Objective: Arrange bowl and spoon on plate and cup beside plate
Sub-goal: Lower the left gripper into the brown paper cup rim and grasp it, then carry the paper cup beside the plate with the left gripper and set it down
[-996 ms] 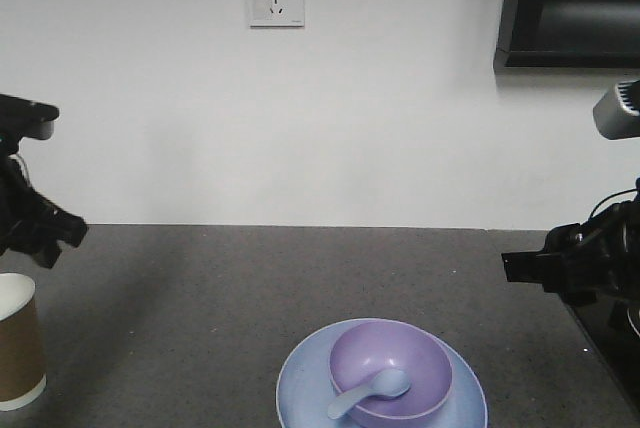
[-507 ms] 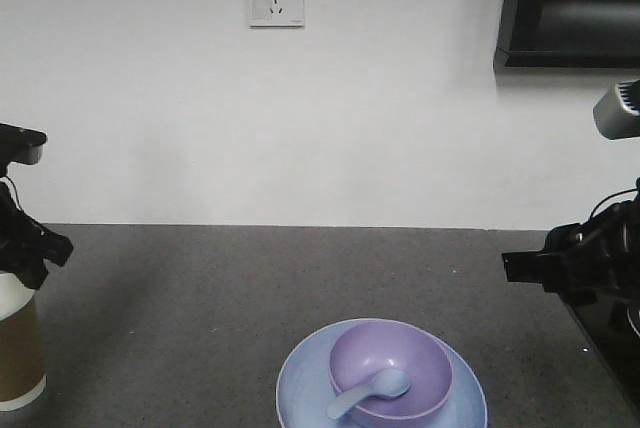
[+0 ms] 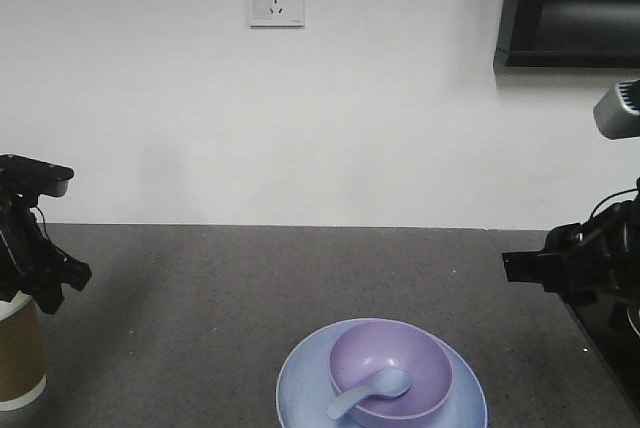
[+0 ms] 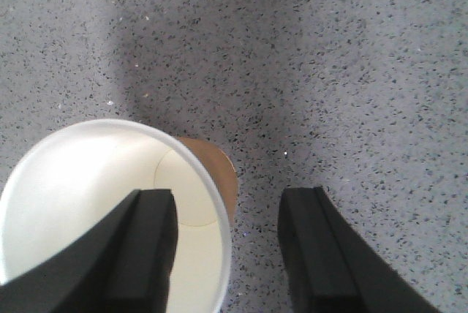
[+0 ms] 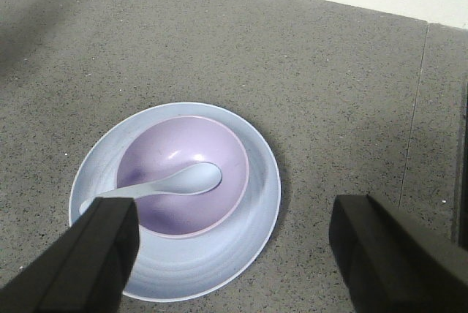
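**Left claw drops over the cup as the last piece of the setting waits**

At the far left of the table, my left claw has come down in the past second from above the cup to the level of its rim. The wrist view shows the jaws spread, one finger hanging inside the white mouth of the cup and the other outside, just beside the brown wall, so the rim sits between them. Nothing is pinched yet; I cannot tell from these views whether either finger touches the paper. The cup itself stands upright where it stood a second ago, well apart from the plate.

Toward the middle, the plate carries the bowl, and the spoon lies in the bowl with its scoop near the centre and its handle resting over the near-left rim. None of the three has shifted. I judge that part of the job finished.

At the right, my right claw hangs off to the side of the plate, jaws spread wide and holding nothing, unmoved over the same second.

I read the descent as the start of the final step: closing on the cup's wall, then carrying it across to stand beside the plate. A thin paper wall may buckle under a hard squeeze, so the close wants a light touch.
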You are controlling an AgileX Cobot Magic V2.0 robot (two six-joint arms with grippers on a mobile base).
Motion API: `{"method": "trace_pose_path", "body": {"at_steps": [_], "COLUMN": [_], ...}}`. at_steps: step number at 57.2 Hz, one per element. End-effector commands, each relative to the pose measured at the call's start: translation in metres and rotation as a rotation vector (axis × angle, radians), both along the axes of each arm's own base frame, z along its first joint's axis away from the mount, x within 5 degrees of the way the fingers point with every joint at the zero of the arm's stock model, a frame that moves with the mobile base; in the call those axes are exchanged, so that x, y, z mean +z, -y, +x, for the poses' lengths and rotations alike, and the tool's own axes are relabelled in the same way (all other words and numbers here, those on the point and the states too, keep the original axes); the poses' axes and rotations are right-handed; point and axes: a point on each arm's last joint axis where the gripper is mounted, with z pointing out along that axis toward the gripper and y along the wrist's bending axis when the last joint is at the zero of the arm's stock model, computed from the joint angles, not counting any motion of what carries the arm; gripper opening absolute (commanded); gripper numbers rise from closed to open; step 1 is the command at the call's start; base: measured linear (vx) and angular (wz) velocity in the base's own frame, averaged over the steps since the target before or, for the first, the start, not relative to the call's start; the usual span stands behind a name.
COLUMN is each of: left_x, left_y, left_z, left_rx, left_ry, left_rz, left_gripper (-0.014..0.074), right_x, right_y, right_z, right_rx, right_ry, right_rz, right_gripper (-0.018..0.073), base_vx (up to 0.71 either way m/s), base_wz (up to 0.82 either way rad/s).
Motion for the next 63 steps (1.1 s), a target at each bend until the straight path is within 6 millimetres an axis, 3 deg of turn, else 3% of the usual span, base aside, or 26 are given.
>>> {"method": "trace_pose_path", "body": {"at_steps": [1,16,22,31,46,56,63], "left_x": [0.019,0.009,0.007,0.007,0.013,0.050,0.077], "left_y": [-0.002,-0.002,-0.002,-0.005,-0.004,0.019,0.049], "left_z": [-0.002,0.004,0.005,0.004,0.001,-0.008,-0.019], "left_rx": [0.010,0.010,0.011,0.012,0.014,-0.038,-0.130], "left_ry": [0.088,0.066,0.060,0.053,0.029,0.139,0.217], "left_rz": [-0.003,-0.001,0.005,0.040,0.040,-0.042,-0.119], "left_gripper": [0.0449,0.0407,0.0277,-0.0009,-0.0006,-0.0003,-0.0003], "right_x": [0.020,0.020,0.020,0.020,0.020,0.020,0.020], "right_y": [0.002,0.002,0.002,0.002,0.002,0.002,0.002], "right_z": [-0.004,-0.004,-0.004,-0.004,-0.004,-0.004,-0.004], "right_rx": [-0.010,-0.010,-0.010,-0.011,-0.013,-0.012,-0.012], "right_ry": [0.128,0.129,0.129,0.129,0.128,0.126,0.126], "right_rz": [0.023,0.023,0.023,0.023,0.026,0.027,0.027], "right_gripper": [0.0592,0.0592,0.0592,0.0592,0.0592,0.0592,0.0592], "base_vx": [0.00,0.00,0.00,0.00,0.00,0.00,0.00], "base_wz": [0.00,0.00,0.00,0.00,0.00,0.00,0.00]}}
